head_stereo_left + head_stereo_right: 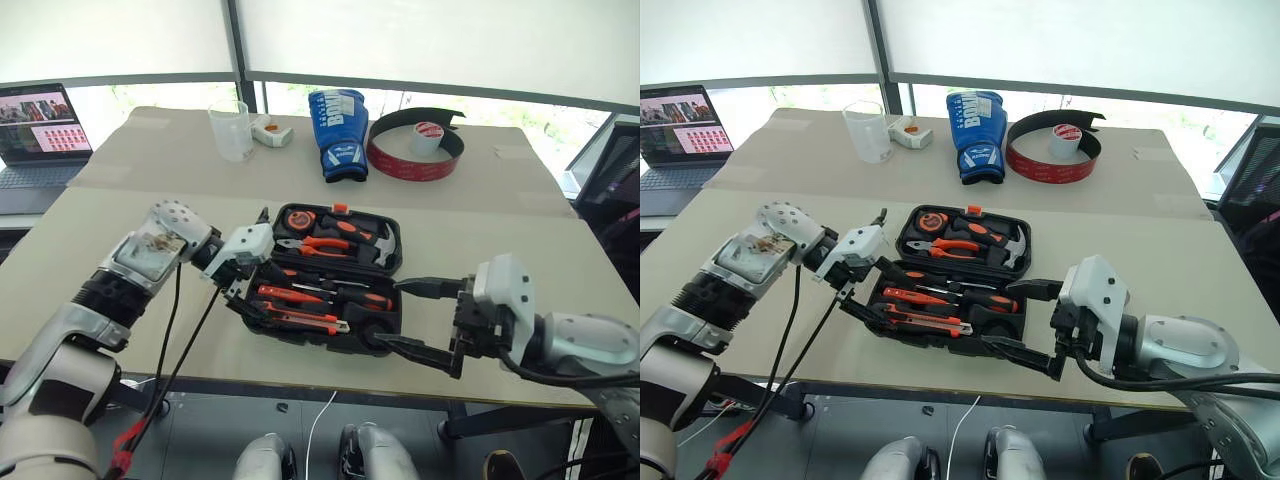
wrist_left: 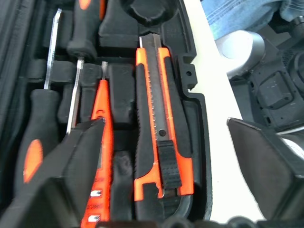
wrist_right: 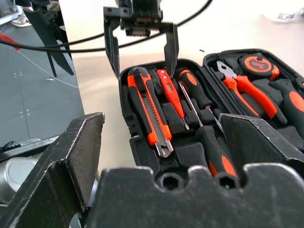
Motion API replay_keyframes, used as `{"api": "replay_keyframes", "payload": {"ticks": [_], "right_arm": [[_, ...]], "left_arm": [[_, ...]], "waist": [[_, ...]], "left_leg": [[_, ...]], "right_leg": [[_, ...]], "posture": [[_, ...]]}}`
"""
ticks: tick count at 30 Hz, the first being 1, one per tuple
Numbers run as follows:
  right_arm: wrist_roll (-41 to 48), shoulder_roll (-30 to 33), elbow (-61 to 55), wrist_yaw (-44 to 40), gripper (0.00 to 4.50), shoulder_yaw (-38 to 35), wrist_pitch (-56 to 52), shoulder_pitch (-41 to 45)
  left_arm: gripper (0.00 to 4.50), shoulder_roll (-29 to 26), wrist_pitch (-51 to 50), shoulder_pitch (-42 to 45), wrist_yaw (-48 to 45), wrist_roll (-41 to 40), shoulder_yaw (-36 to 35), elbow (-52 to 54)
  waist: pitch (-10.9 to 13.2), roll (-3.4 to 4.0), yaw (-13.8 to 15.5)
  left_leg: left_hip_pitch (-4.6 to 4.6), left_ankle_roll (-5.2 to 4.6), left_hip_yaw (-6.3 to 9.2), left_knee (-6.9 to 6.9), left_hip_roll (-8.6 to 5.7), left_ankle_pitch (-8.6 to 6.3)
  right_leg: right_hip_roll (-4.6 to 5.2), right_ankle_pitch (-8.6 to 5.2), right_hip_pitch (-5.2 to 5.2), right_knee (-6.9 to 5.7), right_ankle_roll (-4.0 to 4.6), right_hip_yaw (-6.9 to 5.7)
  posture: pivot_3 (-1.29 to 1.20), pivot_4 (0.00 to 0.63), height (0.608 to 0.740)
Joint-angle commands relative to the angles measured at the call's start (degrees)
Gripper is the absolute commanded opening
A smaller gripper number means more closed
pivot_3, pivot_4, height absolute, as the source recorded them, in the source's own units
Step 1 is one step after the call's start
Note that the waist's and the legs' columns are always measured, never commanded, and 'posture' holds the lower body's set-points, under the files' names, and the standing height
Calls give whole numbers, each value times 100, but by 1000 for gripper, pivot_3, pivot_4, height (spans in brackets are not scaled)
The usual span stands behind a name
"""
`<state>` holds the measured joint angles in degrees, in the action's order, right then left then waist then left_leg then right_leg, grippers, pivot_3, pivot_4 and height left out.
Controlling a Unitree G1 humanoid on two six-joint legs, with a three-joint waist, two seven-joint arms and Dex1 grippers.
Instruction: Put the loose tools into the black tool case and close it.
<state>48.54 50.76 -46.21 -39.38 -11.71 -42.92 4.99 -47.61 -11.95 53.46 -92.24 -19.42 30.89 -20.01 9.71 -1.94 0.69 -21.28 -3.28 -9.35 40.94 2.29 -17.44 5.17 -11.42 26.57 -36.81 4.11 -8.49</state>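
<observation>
**Tool case open, both arms at its near half**

Your right gripper (image 1: 412, 317) sits at the black tool case's (image 1: 322, 275) near right corner, jaws wide and empty. Your left gripper (image 3: 141, 45) hangs over the case's left end, jaws apart, straddling the utility knife (image 2: 159, 118) and slim orange tool (image 2: 98, 142) lying in their recesses. Screwdrivers (image 3: 202, 121) lie alongside. Beyond the case, the blue glove (image 1: 336, 133) rests on the table (image 1: 520, 215).

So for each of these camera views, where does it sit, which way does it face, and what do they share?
Head views: from the head, forward and down over the table; both arms show.
Left wrist view: along the open left gripper into the black tool case, at the utility knife.
Right wrist view: along the open right gripper, across the case toward the left gripper.
All share the case and knife.
</observation>
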Motion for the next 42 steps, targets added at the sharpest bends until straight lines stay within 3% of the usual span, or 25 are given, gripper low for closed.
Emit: {"api": "replay_keyframes", "payload": {"ticks": [1,8,20,33,37,41,42], "right_arm": [[-41,6,-13,-91,4500,-30,180,77],[-148,-2,23,-203,4500,-54,250,-2],[-270,-54,20,-215,4500,-121,308,-249],[-342,-94,62,-183,4500,-94,325,-270],[-331,-91,74,-194,4500,-91,312,-226],[-595,82,164,-311,4500,-219,392,-404],[-634,126,271,-339,4500,-361,370,-497]], "left_arm": [[2590,-135,368,78,-26,129,-121,-92],[77,-82,795,60,-26,389,-19,-273],[33,232,1213,-233,-26,1037,158,-166],[33,574,1687,-671,-10,1653,-102,-288],[33,627,1318,-448,-25,1376,-286,-254],[33,633,345,-36,-26,466,-683,32],[277,631,51,29,-26,256,-835,108]], "waist": [[0,0,4],[0,0,10],[-1,0,-1],[-14,12,14],[-14,12,18],[-11,7,28],[-11,7,29]], "left_leg": [[0,0,0,-1,0,0],[0,-2,0,1,-1,-1],[9,-2,0,2,-1,-1],[22,-10,4,3,-1,-6],[21,-14,3,3,-1,-8],[12,-15,6,6,-1,-9],[10,-15,6,7,-1,-9]], "right_leg": [[0,0,0,0,0,0],[1,0,-2,2,0,-2],[-1,0,-8,-1,-1,2],[6,-1,-28,1,-3,3],[7,-2,-28,1,-5,2],[6,-2,-24,2,-6,-3],[6,-2,-22,2,-7,-4]], "posture": [[0,150,727],[0,150,727],[0,150,727],[0,150,727],[0,150,727],[0,150,727],[0,150,727]]}}
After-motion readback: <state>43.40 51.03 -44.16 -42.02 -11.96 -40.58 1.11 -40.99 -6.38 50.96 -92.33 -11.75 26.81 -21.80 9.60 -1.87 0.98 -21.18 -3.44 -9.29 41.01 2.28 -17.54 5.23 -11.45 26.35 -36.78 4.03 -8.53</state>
